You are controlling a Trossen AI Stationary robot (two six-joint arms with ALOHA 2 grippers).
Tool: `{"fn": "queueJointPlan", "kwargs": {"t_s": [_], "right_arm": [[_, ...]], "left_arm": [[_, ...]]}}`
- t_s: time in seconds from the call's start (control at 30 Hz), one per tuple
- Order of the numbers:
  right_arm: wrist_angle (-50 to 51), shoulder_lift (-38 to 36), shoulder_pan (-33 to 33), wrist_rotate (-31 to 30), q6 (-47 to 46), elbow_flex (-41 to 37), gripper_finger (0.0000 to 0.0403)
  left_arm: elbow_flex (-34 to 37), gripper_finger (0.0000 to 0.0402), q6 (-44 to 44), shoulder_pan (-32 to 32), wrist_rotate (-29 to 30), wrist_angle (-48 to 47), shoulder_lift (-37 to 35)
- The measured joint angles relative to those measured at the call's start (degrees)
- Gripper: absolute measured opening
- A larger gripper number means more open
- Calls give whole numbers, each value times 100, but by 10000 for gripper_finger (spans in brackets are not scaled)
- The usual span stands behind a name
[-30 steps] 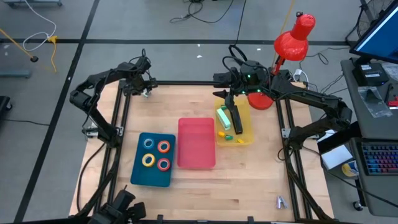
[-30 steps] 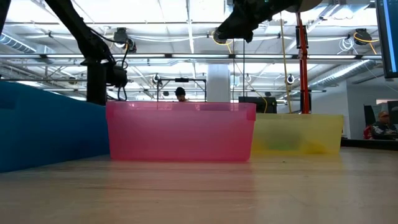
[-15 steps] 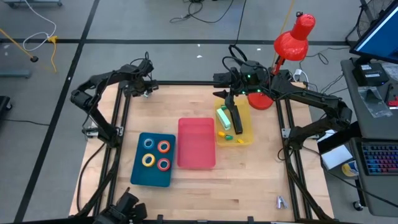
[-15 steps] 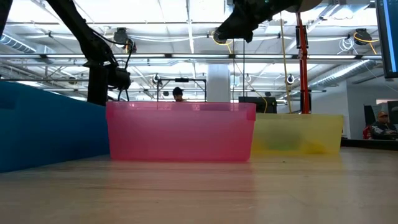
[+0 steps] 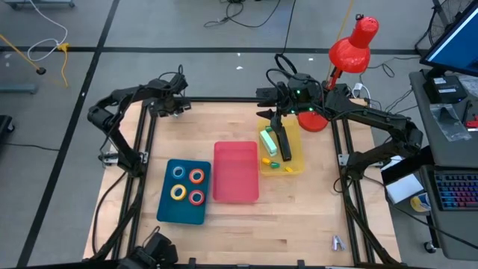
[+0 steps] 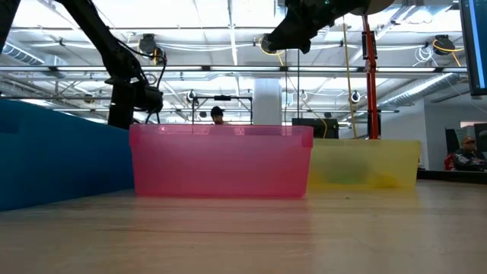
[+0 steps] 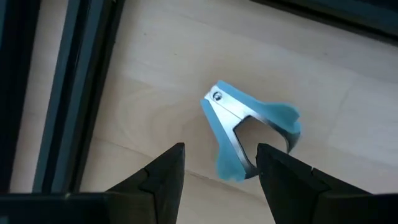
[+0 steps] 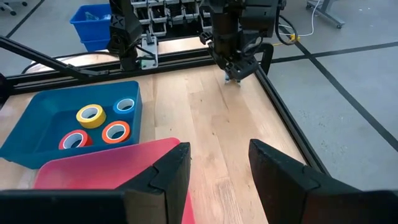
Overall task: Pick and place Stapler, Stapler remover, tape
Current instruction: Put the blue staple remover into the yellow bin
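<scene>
Stapler remover [image 7: 249,134] lies on the desk [image 5: 224,232] at upper left of the high view, under the left tool [image 7: 221,168], fingers about half open. Right tool [image 8: 217,165], also only part open, hangs above the yellow tray [image 5: 295,161].

The high view looks steeply down on the whole table [image 5: 239,224] and both arms. The low view sits at table-top height, close to the pink tray [image 6: 221,160], facing level into the room beyond. The left wrist view looks steeply down, close on the stapler remover [image 7: 252,134]. The right wrist view faces across the table, sharing the blue tray [image 8: 37,134] and, apparently, the left tool [image 8: 235,76] with the high view.
</scene>
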State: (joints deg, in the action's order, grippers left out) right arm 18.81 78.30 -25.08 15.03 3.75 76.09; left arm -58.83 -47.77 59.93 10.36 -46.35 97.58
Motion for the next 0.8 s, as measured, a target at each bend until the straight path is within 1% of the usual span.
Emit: {"fn": "queueJointPlan", "kwargs": {"t_s": [0.17, 0.53, 0.6, 0.8], "right_arm": [[-3, 0, 4, 2, -2, 1, 155], [-4, 0, 4, 4, -4, 0, 155], [-4, 0, 4, 4, -4, 0, 155], [-4, 0, 4, 4, -7, 0, 155]], "left_arm": [[0, 200, -87, -77, 216, 1, 75], [11, 196, -105, -120, 270, -4, 75], [11, 183, -103, -149, 220, -4, 75], [13, 126, -60, -304, 222, -27, 305]]}}
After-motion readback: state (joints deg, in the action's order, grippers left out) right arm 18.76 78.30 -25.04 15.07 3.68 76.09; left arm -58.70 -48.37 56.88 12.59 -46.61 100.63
